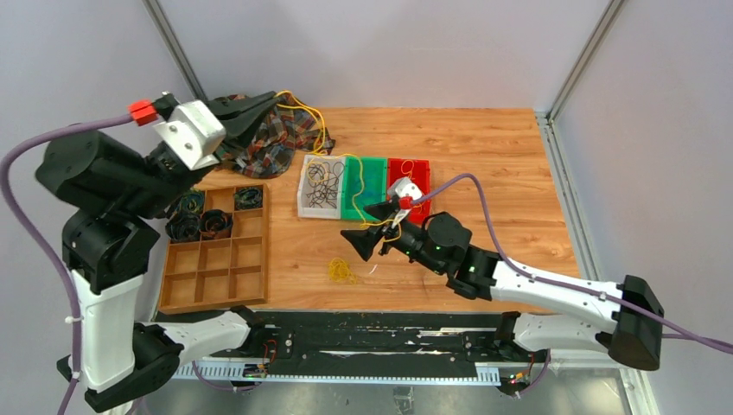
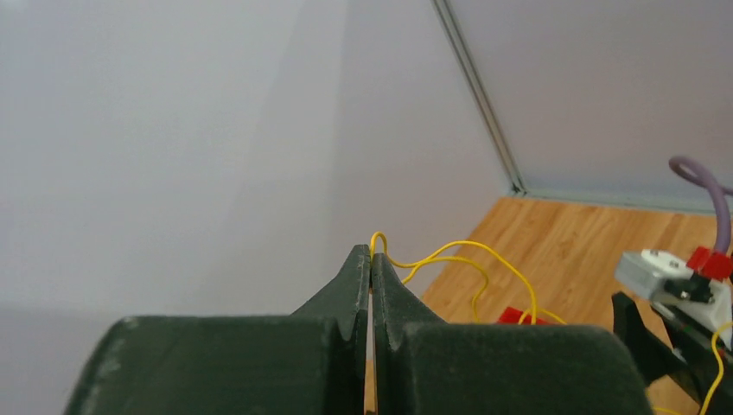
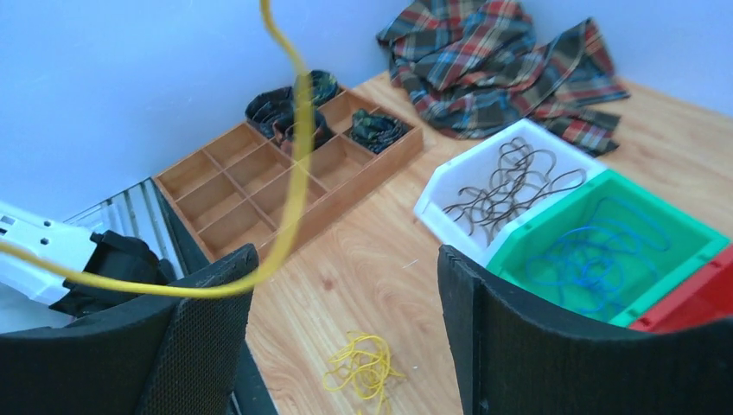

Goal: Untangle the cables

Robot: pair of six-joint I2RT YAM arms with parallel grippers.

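Wood table (image 1: 484,156), plaid cloth (image 1: 277,143), glossy plastic bins (image 1: 372,161), wiry cables (image 1: 341,270)

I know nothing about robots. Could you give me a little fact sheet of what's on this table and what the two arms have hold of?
Left fingers: shut on a yellow cable, held high at far left
Right fingers: open, yellow cable running past them
White bin: black cables
Green bin: blue cables
Red bin: partly hidden by the right arm
Table: loose yellow bunch, plaid cloth
Wooden tray: dark coils in far compartments
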